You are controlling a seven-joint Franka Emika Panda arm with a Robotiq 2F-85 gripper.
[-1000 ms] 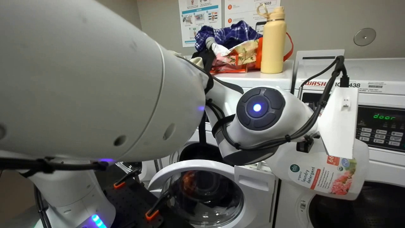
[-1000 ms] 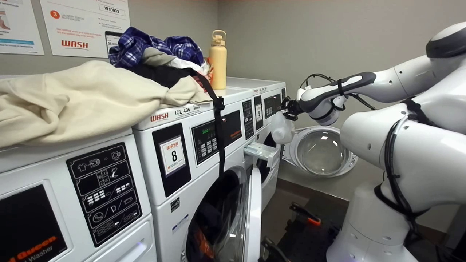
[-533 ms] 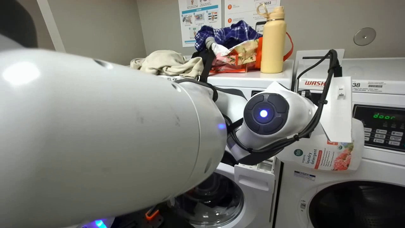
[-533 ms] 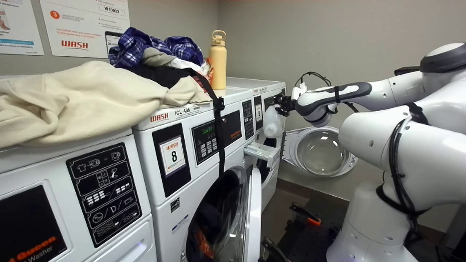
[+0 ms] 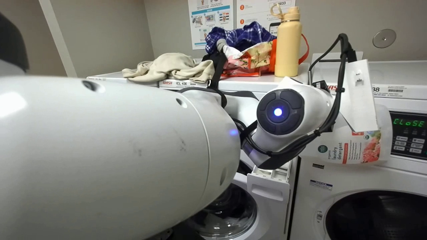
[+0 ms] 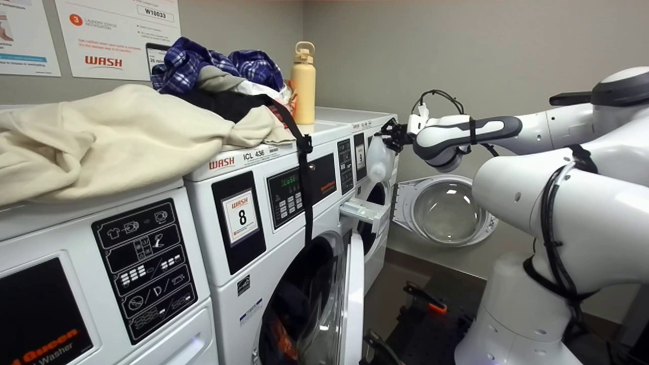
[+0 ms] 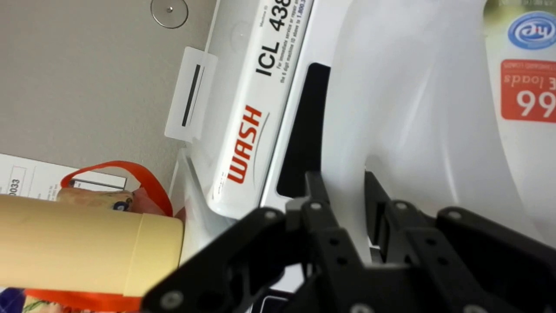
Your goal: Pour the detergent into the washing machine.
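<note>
Right of centre in an exterior view, the tilted detergent jug (image 6: 380,158), its handle (image 7: 345,126) gripped by the hand (image 7: 341,184), appears above the pulled-out drawer (image 6: 366,211) of the washing machine (image 6: 274,246); lifting is done, but pouring, with no stream discernible, presumably remains.

Wears glossy white, rounded casing (image 5: 110,156) with scuffs (image 5: 182,145) and sunken holes (image 5: 89,85); shows a dark round button pad (image 5: 280,112) glowing blue-white at centre; carries black cables (image 5: 342,63), a white plate (image 5: 359,96) and a black pincer (image 7: 344,185) studded with pale screws (image 7: 316,206).
</note>
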